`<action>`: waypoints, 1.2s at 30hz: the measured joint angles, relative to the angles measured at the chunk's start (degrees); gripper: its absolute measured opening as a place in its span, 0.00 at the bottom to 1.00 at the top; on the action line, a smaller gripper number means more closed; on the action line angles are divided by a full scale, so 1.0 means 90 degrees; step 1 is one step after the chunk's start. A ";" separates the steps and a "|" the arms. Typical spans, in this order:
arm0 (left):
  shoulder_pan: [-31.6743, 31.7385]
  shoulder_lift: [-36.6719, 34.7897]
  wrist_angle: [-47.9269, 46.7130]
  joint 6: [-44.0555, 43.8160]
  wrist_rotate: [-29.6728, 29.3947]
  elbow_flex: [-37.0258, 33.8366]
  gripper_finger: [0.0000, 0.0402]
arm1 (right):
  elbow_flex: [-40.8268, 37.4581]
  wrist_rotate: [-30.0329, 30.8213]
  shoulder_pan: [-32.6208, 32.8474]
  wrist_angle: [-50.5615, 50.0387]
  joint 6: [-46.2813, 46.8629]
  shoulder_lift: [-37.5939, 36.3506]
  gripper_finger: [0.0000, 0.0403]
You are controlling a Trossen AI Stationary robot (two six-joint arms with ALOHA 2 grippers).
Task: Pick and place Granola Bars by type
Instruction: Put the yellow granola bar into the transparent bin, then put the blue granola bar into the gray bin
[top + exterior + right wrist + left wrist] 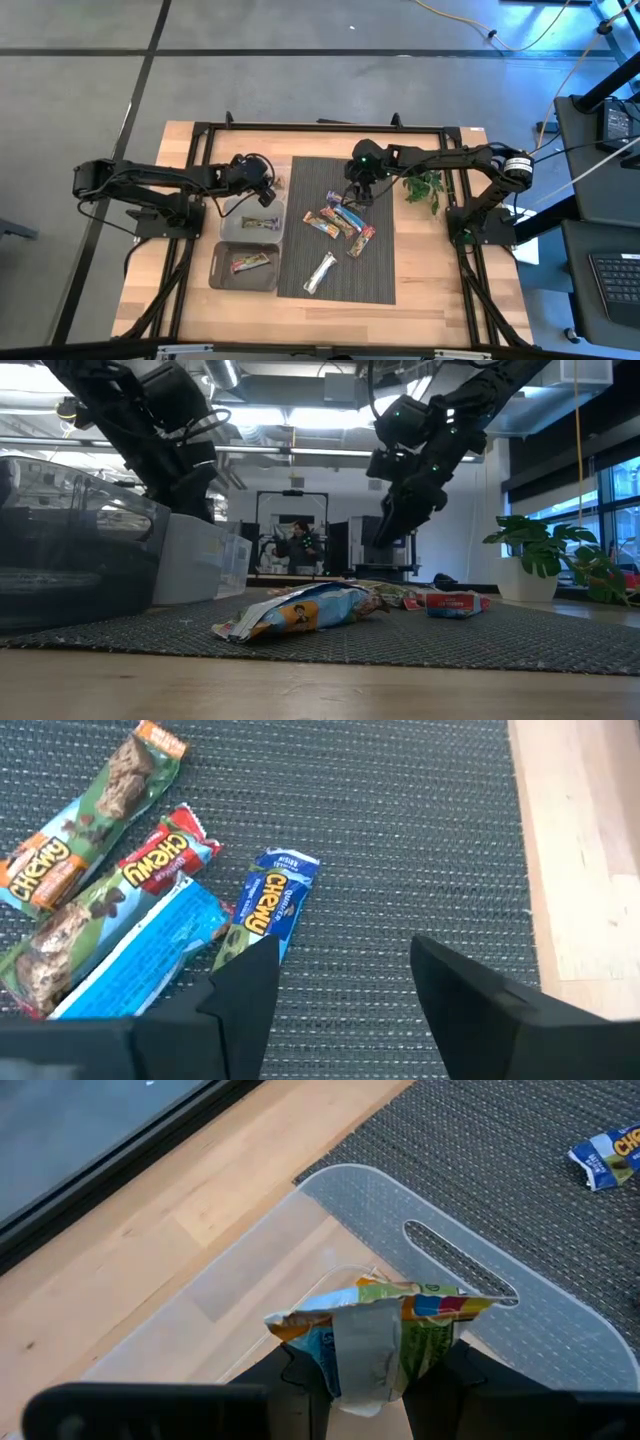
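My left gripper (266,188) (375,1372) hovers over the far clear bin (250,222) and is shut on a granola bar (385,1330) with a green, blue and orange wrapper. My right gripper (360,192) (340,990) is open above the dark mat (345,290), its fingers standing beside a blue granola bar (265,910) without touching it. More bars (338,222) lie flat in a cluster on the mat, and a silver one (320,272) lies nearer. Each nearer bin holds one bar (258,224) (250,262). My left gripper pinches the bar between its two fingers (300,1375) at one end of the wrapper (365,1380). The crinkled free end (400,1295) sticks out past the fingertips. The bar is lifted clear, above the bin's rim (460,1260).
A second clear bin (245,266) stands nearer on the table, left of the mat. A potted green plant stands right of the mat. Bare wood (440,290) shows right of the mat. The low view has the silver bar (300,615) up front.
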 joint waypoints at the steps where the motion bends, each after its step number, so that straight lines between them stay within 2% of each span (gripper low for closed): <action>1: 0.0000 0.0000 0.0000 -0.0004 -0.0004 0.0000 0.22 | 0.0000 0.0000 0.0000 -0.0019 -0.0001 0.0000 0.57; 7: -0.0005 0.0000 0.0000 0.0057 0.0099 0.0000 0.23 | -0.0006 -0.0378 0.0007 -0.0032 -0.0007 0.0064 0.57; 16: -0.0005 0.0000 0.0000 0.0205 0.0178 0.0000 0.23 | -0.0168 -0.0387 0.0036 0.0036 -0.0021 0.0085 0.57; 29: -0.0005 0.0000 0.0158 -0.0046 0.0406 0.0000 0.42 | -0.0369 -0.0376 0.0036 0.0260 -0.0061 0.0085 0.57; 36: -0.0005 0.0000 0.0107 0.0475 0.0528 0.0080 0.45 | -0.0369 -0.0372 0.0036 0.0257 -0.0061 0.0085 0.57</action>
